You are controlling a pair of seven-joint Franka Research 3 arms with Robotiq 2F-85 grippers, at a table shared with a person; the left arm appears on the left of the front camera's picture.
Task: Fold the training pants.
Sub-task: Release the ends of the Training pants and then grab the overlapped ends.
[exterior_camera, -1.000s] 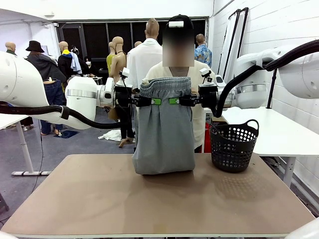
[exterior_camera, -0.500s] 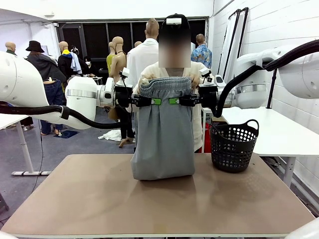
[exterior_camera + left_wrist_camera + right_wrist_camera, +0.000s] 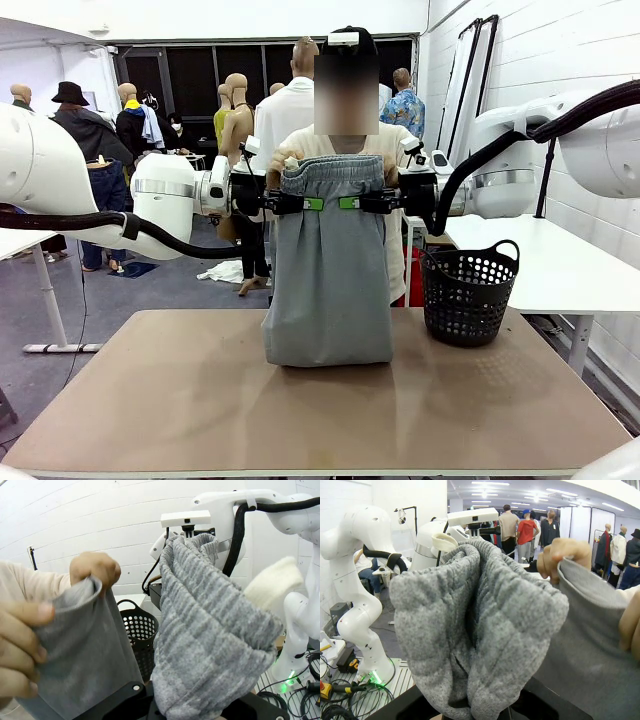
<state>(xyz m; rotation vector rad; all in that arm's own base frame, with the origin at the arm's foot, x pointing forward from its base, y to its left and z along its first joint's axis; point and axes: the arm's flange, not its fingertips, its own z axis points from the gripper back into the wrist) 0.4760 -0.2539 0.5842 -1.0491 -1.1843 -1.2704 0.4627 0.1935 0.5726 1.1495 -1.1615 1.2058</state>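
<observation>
The left jaws, coming in from 9 o'clock in the front view, and the right jaws, coming in from 3 o'clock, are each pressed together on a pinch of the gathered waistband of the training pants point(image 3: 328, 290). The two pinches sit close together on the near face of the band. In both wrist views the bunched grey jersey swells up out of the grip and hides the fingertips.

From that hold the pants hang straight down as a tall panel, and the rounded bottom edge rests on the table point(image 3: 190, 400) near its far middle. At 12 o'clock, behind the cloth, the person's hands point(image 3: 283, 160) grip the leg-hem end of the pants, one at each corner. A black basket point(image 3: 468, 292) stands on the table at 3 o'clock of the pants, just apart from them.

This looks like the lay-down step of a fold: the garment appears already doubled and is held up by its top.

The next move calls for both arms to travel together and level, bringing the band down so the panel lies flat without twisting. It must be timed with the person's grip and stay clear of the basket.
</observation>
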